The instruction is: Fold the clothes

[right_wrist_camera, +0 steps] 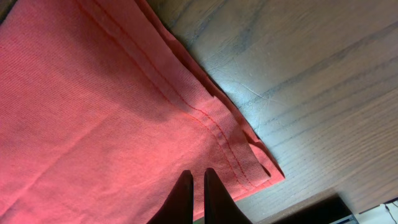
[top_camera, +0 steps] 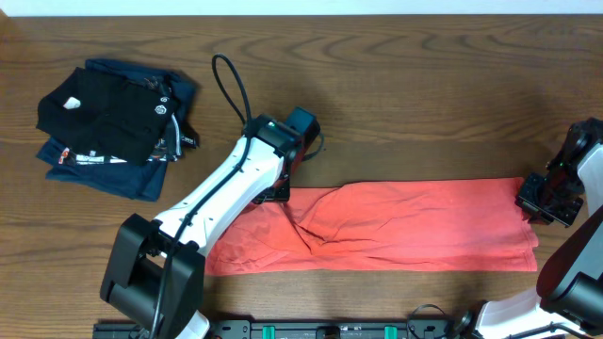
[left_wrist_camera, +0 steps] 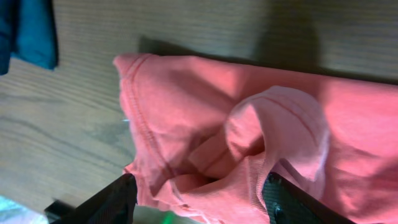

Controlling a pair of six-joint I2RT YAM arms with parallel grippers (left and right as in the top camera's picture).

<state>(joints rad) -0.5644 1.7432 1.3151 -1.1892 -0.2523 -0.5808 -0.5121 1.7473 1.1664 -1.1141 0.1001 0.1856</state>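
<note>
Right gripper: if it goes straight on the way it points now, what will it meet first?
The right gripper would probably meet the coral T-shirt near its hemmed corner; depth is unclear.

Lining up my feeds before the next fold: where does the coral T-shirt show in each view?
Overhead: the T-shirt lies as a long band across the lower middle, reaching towards the right edge.
Left wrist: the T-shirt fills the centre and right, bunched at the bottom centre.
Right wrist: the T-shirt covers the left side, with its hemmed corner at the lower right.
Shared landmark: the wooden table under it.
</note>
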